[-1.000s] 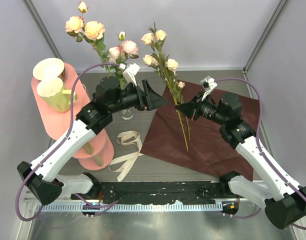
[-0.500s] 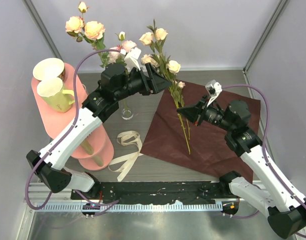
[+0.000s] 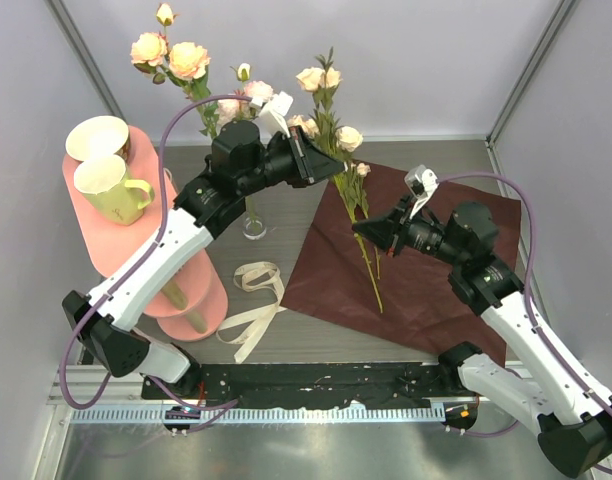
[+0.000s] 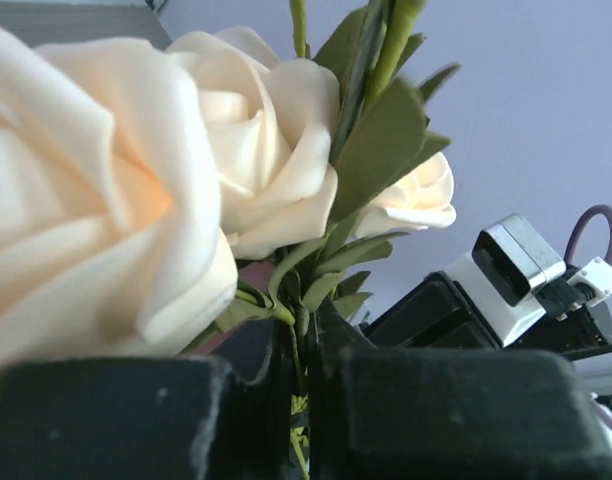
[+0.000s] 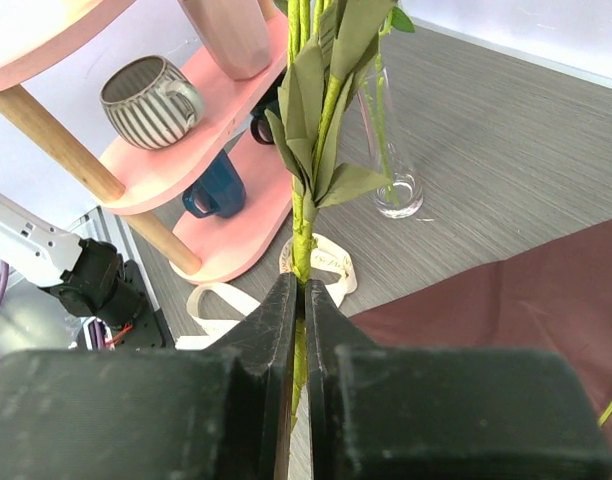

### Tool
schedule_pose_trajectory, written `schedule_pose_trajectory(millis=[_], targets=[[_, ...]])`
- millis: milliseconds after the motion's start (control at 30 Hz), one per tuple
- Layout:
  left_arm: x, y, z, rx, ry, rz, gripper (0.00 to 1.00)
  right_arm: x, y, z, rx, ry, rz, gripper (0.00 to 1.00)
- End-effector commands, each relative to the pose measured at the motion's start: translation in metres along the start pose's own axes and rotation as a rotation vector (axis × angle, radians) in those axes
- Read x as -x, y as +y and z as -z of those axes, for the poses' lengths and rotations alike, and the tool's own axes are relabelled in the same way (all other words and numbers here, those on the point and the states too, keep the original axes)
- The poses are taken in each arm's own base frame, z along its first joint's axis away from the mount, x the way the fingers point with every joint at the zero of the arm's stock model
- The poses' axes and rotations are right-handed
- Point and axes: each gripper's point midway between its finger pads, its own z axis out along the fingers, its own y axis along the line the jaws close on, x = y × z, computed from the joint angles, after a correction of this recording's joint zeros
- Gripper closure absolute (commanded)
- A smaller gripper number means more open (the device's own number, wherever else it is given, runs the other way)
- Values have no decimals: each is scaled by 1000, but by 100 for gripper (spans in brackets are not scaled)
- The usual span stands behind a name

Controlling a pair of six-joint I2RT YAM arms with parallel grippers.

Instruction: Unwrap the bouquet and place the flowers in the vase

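**Sprig pinched by both hands, right of vase – handling notes**

Where things are: the vase [image 3: 253, 226] stands on the desk [image 3: 286, 338] and already carries tall roses [image 3: 186, 60]. The sprig [image 3: 349, 138] I'm working is up in the air just right of the vase. It stands near upright, and its foot trails down to the dark red paper [image 3: 426, 290] spread further right of the vase. The ribbon [image 3: 251, 300] lies loose on the near side of the vase.

Hands: the left hand [image 4: 301, 375] is closed on the thin stem right under the blooms; its wrist cam shows the pads nipped together w/ green between. The right hand [image 5: 298, 300] is clamped on the same stem lower down, below the leaf cluster.

Handling, my read:
- Very light, so lifting is no problem.
- Stem is thin, prob. wire-cored or plastic; I expect it to flex and spring, and the heads will wobble.
- Petals and leaves are soft and crush easily, so keep the pads on bare stem only.
- Best hold is low-to-mid stem, below the leaves. That leaves the foot free to thread the neck.
- The vase neck is narrow, the glass is light, and stems already crowd it. A side knock could tip it, so approx. vertical entry.
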Motion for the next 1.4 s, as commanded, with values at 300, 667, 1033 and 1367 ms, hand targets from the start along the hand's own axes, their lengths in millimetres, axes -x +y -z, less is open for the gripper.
schedule_pose_trajectory(millis=[300, 667, 1033, 1367], targets=[[48, -10, 57, 115, -152, -382, 100, 27, -49, 17, -346, -107, 2, 32], [149, 6, 160, 584, -501, -858, 100, 28, -56, 11, -362, -131, -41, 32], [198, 5, 184, 706, -724, -880, 100, 25, -57, 6, -352, -127, -55, 32], [199, 5, 182, 674, -790, -896, 100, 22, -58, 5, -353, -119, -55, 32]])
